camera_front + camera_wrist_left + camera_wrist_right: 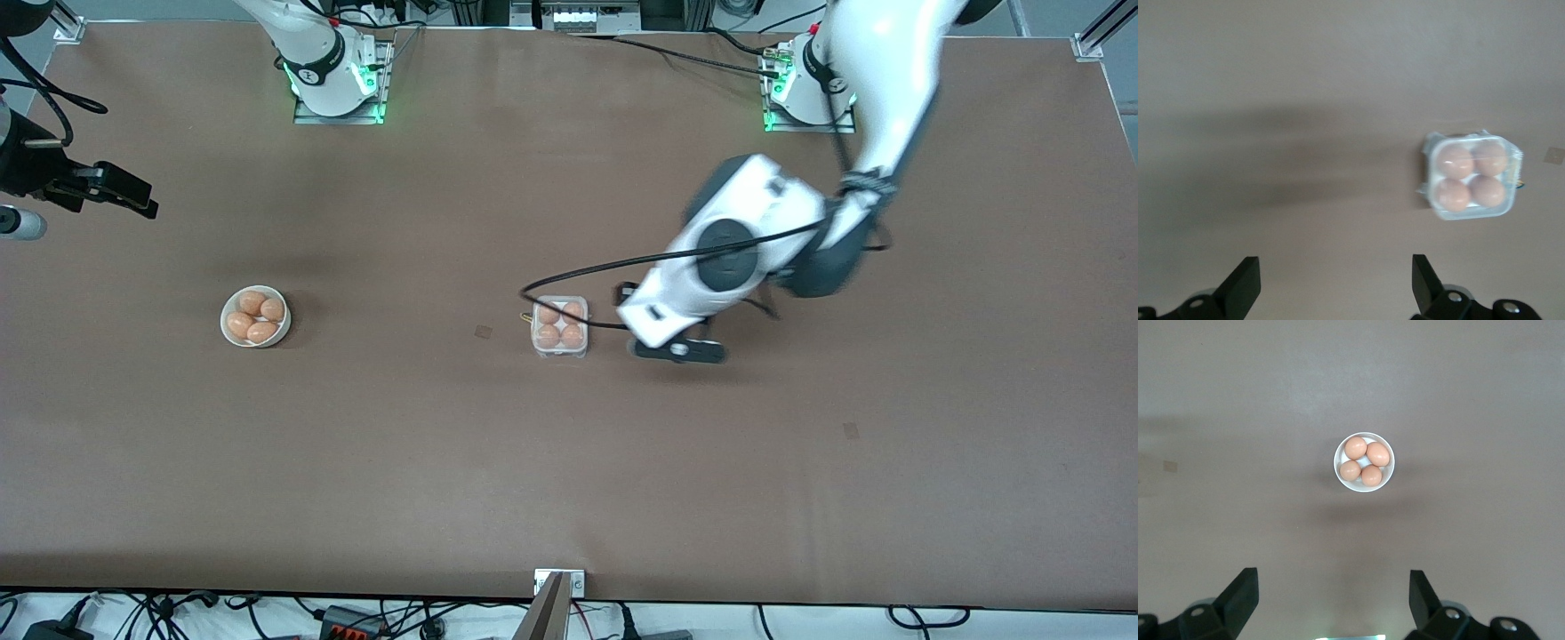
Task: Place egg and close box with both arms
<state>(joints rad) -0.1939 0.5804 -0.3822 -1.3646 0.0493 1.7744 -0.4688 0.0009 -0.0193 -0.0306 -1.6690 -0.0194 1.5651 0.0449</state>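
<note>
The box (560, 326) stands mid-table, a white tray with an egg (548, 314) in every cell and the clear lid down over them. It also shows in the left wrist view (1471, 177). My left gripper (656, 334) is open and empty, well above the table beside the box toward the left arm's end; its fingertips (1245, 280) show wide apart in the left wrist view. My right gripper (124, 191) is open and empty, raised at the right arm's end of the table. Its wrist view looks down on the bowl of eggs.
A round white bowl (255, 316) with several more orange-brown eggs sits toward the right arm's end; it also shows in the right wrist view (1364, 462). A black cable (578, 267) loops from the left arm over the box.
</note>
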